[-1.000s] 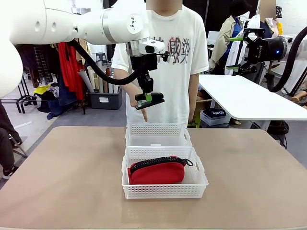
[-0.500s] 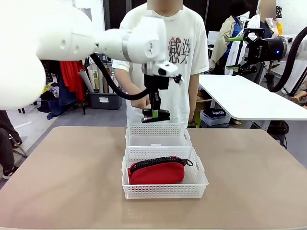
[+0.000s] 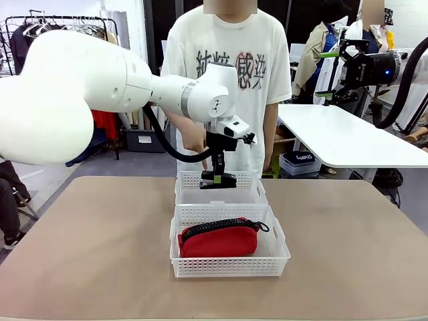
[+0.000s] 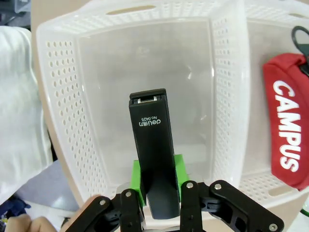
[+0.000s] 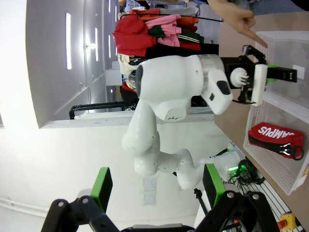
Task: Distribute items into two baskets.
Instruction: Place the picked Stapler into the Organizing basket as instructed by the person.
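Observation:
My left gripper [image 3: 218, 176] is shut on a small black stapler [image 3: 218, 180], [image 4: 151, 145]. It holds the stapler just above the rim of the far white lattice basket [image 3: 190, 182], whose clear bottom [image 4: 120, 82] has nothing on it. The green pads [image 4: 179, 170] press on the stapler's sides. A red pouch [image 3: 219, 239] printed CAMPUS [image 4: 285, 135] lies in the near, larger basket [image 3: 227, 267]. My right gripper [image 3: 329, 73] hangs high at the far right, open, with nothing between its green pads [image 5: 102, 185]. The right wrist view shows the stapler [image 5: 282, 73] and the pouch [image 5: 271, 135] from far off.
A person in a white T-shirt [image 3: 227, 73] stands right behind the baskets, with a hand [image 5: 237, 15] pointing towards the far basket's edge. A white side table [image 3: 341, 137] stands at the back right. The brown tabletop [image 3: 87, 247] lies bare around the baskets.
My left gripper has come down and slightly right with the stapler, from chest height to just over the far basket. The right arm and the pouch have not moved.

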